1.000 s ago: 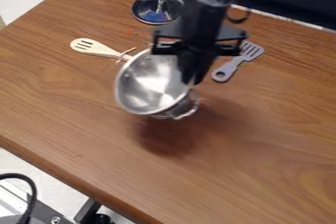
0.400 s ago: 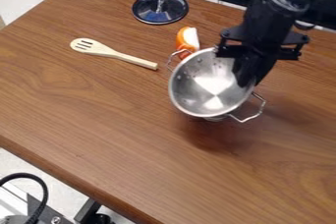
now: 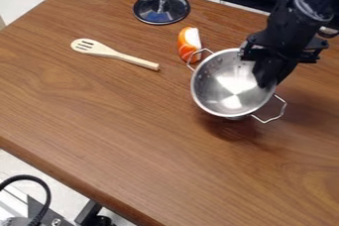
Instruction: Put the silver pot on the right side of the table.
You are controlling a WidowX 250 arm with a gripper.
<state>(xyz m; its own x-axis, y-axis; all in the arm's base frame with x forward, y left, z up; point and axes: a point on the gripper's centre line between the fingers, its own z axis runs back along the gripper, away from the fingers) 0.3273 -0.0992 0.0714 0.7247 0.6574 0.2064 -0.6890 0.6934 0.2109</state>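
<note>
The wooden spoon (image 3: 112, 53) lies left, out of the way. The silver pot (image 3: 222, 88) hangs tipped over the table (image 3: 99, 131), nearer the back edge than the front. The gripper (image 3: 266, 77) pinches its right side; lower slowly, bottom flat, then let go.

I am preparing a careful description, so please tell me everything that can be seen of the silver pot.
The silver metal pot is round, shiny and lidless, with two thin wire handles. It is tilted, its open mouth facing the camera. The jaws of the black gripper hold it at the rim. It seems raised, with a shadow on the brown wooden table. One handle lies beside the orange-and-white object; contact is unclear.
</note>
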